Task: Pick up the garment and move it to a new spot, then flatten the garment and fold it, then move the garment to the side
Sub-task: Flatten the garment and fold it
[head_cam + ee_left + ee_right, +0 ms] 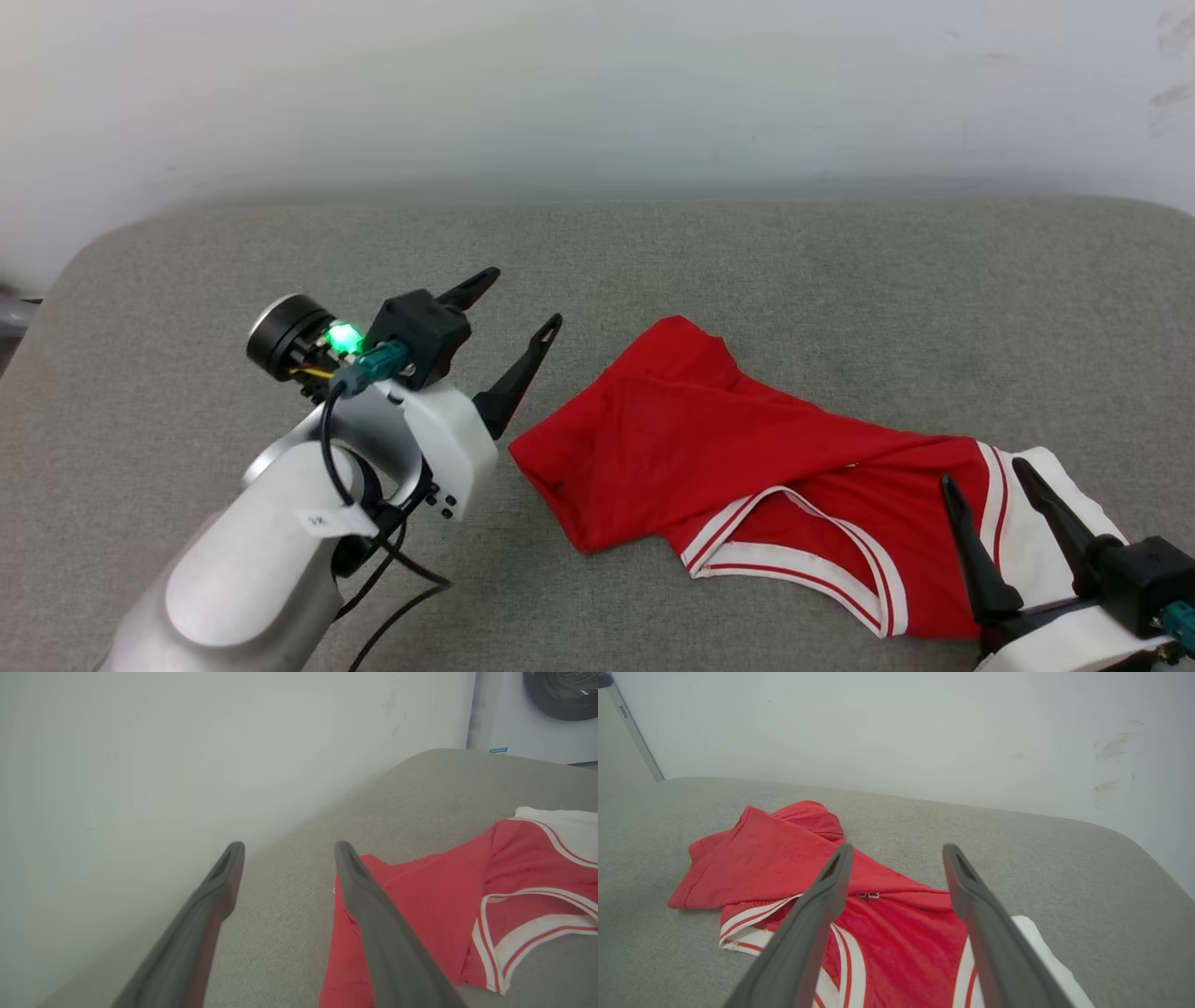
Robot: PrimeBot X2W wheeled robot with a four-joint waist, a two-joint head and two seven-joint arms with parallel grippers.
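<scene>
The jersey T-shirt (747,448) lies crumpled on the grey upholstered surface (747,252), toward the robot's right. Its red body is folded over itself, a band of red-and-white striped trim (794,560) curls along the near edge, and a white sleeve (1036,541) sits at the far right end. It looks light, soft and limp. It will likely sag and drape from wherever it is pinched, bunch rather than slide, and need no care against breakage. A pinch through one layer may let the other layers trail behind. The firmer places to take hold appear to be the stitched trim, the shoulder seam beside the sleeve, and the hemmed red corner at the left end (537,462). Two well-separated holds would let the cloth hang open for flattening. The left gripper (523,299) stands above the surface just beside that left end, its fingers spread wide with nothing between them and clear of the fabric. The right gripper (983,472) is likewise fully spread and empty, poised over the sleeve end. Its wrist view shows red cloth under the gap between the fingers (822,905); the tips are clear of the fabric.
</scene>
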